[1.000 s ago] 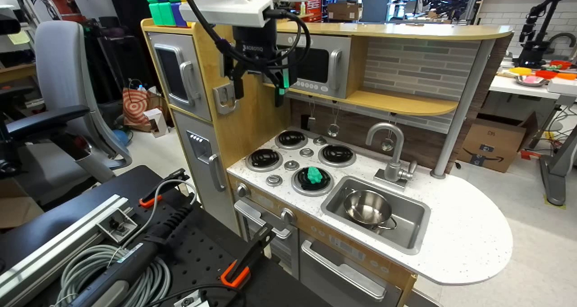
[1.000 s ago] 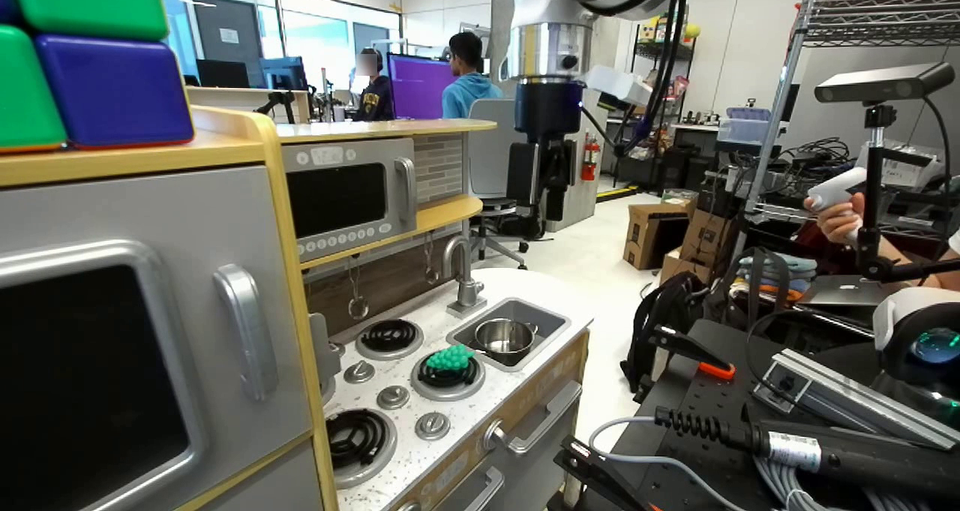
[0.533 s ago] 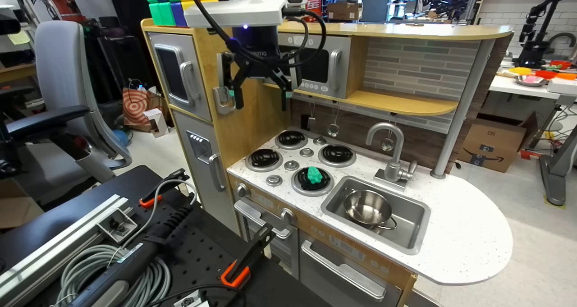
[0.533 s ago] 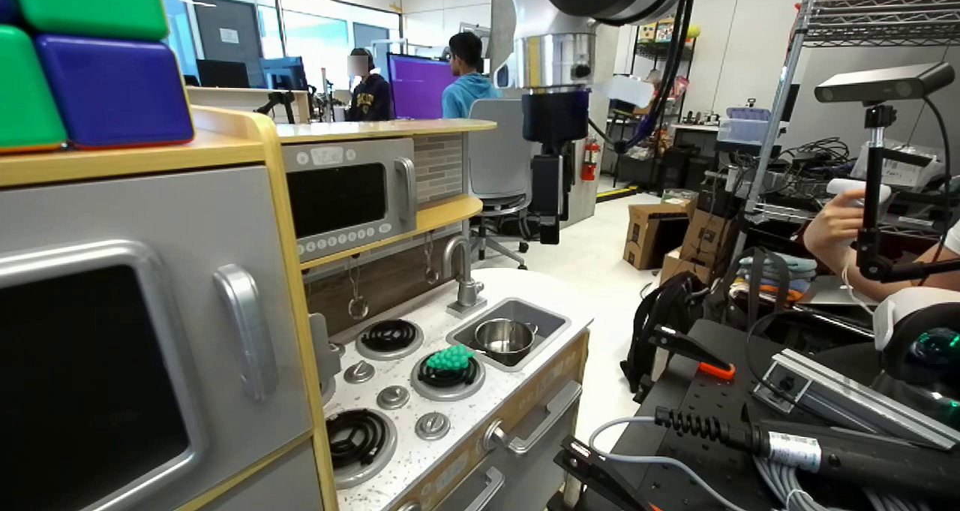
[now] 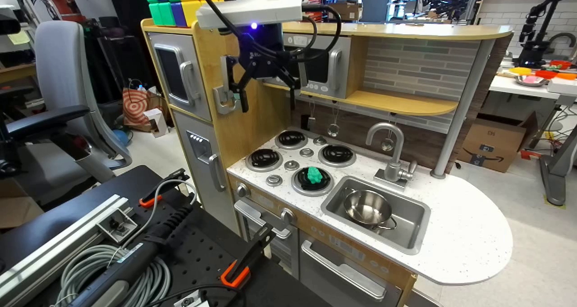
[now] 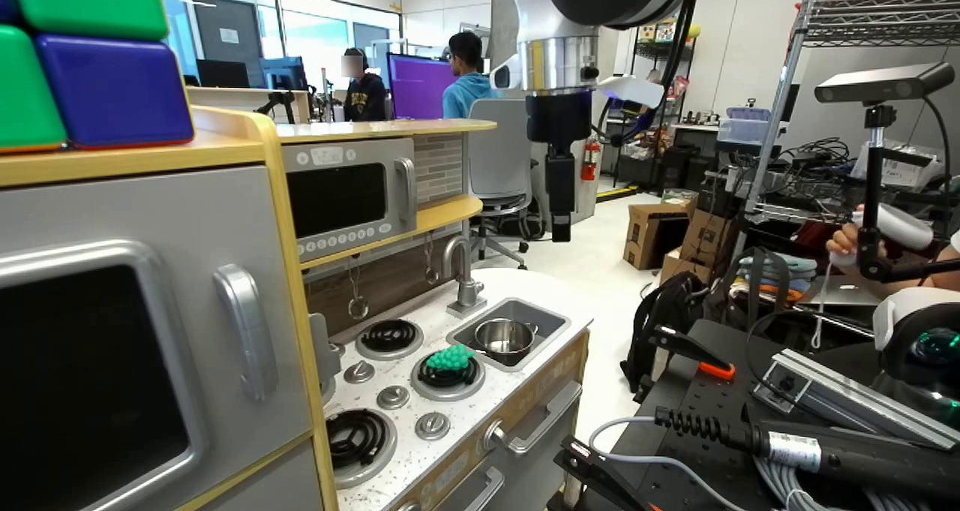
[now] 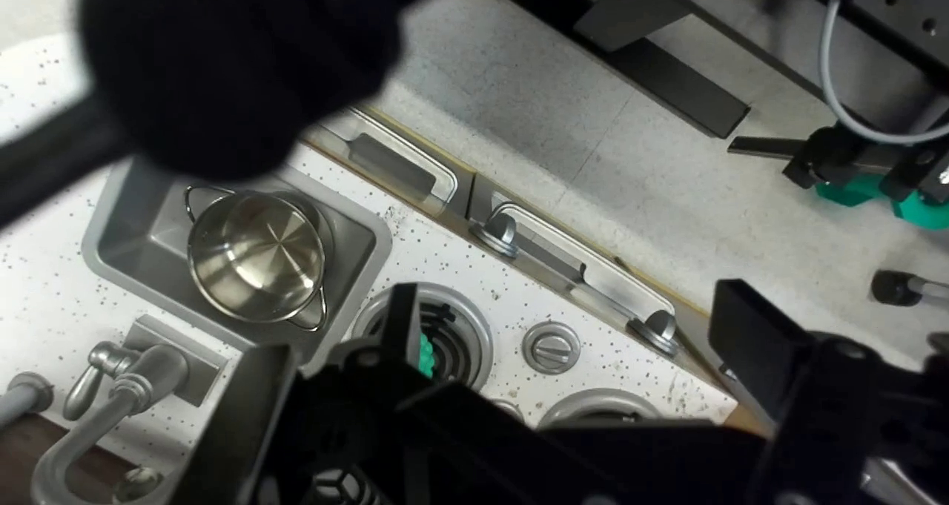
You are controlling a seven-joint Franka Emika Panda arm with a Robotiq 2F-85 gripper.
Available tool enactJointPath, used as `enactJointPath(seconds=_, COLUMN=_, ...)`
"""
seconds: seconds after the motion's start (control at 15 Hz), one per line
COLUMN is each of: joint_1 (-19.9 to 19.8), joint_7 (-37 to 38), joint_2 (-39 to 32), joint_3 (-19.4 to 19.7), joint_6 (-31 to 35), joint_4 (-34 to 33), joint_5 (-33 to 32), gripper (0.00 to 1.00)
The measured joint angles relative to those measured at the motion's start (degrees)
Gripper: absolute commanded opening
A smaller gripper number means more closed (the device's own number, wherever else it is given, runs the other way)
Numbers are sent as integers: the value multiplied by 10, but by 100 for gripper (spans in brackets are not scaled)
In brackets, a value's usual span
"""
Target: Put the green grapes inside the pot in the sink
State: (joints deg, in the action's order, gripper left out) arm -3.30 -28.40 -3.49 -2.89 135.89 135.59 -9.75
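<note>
The green grapes point(image 5: 314, 175) lie on the burner nearest the sink. They also show in an exterior view point(image 6: 450, 359), and partly behind a finger in the wrist view point(image 7: 425, 355). The steel pot point(image 5: 367, 208) stands upright in the grey sink point(image 5: 409, 230); its inside looks empty in the wrist view point(image 7: 256, 256). My gripper point(image 5: 268, 100) is open, with nothing between its fingers. It hangs well above the stove, beside the tall cabinet and in front of the microwave. In an exterior view the gripper point(image 6: 561, 229) shows edge-on. In the wrist view the jaws stand wide apart.
The faucet point(image 5: 396, 156) rises behind the sink. The microwave point(image 5: 320, 63) and wooden shelf point(image 5: 405, 100) overhang the back of the counter. The tall cabinet point(image 5: 252, 95) stands beside the burners. A black table point(image 5: 203, 248) with clamps and cables is in front.
My gripper has moved right in both exterior views and sits slightly lower. It has turned, so its fingers now line up in an exterior view. The grapes and pot have not moved.
</note>
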Motion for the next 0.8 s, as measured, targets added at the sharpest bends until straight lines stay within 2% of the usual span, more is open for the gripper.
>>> enactJointPath(seconds=0.2, joint_1=0, joint_7=30, joint_2=-16, joint_3=0, joint_6=112, joint_4=8, joint_5=23, gripper=100)
enactJointPath(seconds=0.47, joint_1=0, joint_7=110, joint_2=-106, joint_3=5, joint_6=278, joint_4=-20, joint_5=11, gripper=100)
enactJointPath(seconds=0.6, joint_1=12, joint_7=163, joint_2=-166, joint_3=28, joint_6=311, joint_4=-61, joint_5=-19, gripper=100)
enactJointPath(seconds=0.8, joint_1=54, joint_7=225, joint_2=-254, joint_3=79, joint_6=311, joint_4=-141, joint_5=-39, gripper=100)
